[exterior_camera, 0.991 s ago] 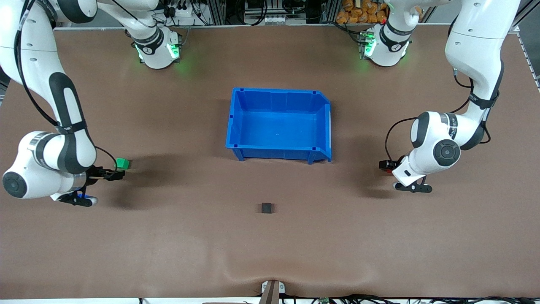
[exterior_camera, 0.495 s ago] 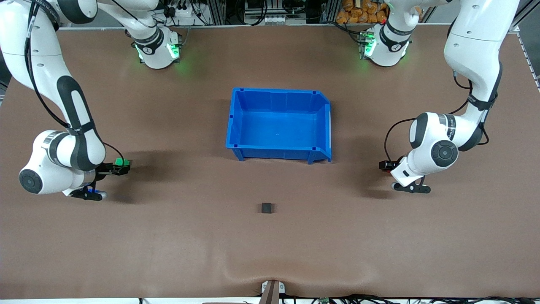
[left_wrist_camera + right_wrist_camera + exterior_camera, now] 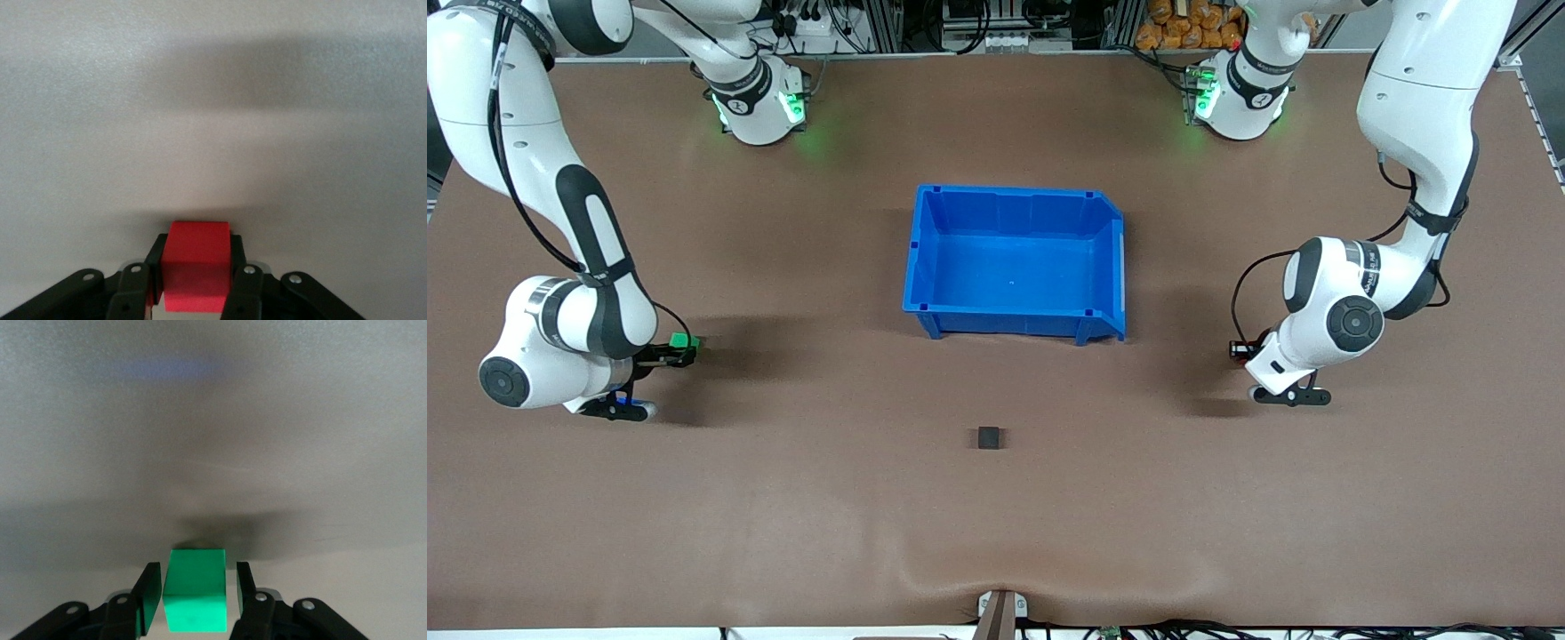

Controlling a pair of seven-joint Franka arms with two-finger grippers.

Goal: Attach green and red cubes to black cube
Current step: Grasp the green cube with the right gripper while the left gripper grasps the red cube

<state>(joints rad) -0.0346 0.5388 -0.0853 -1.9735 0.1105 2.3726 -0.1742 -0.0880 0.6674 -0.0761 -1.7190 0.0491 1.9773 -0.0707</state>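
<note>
Front view: black cube (image 3: 988, 437) sits alone on the bench (image 3: 783, 498), nearer the camera than the blue bin (image 3: 927, 258); right claw (image 3: 679, 349) at green cube (image 3: 682, 340), left claw (image 3: 1240, 348) low at its end. Left wrist view: claw pinching red cube (image 3: 197, 273). Right wrist view: fingers (image 3: 148, 595) flank the green cube, small gap one side, so not gripped yet; nothing attached yet, both joins left.

Brown mat (image 3: 783, 516) covers the whole table, rippled at its near edge. Aluminium framing and cables (image 3: 960, 22) line the top edge.
</note>
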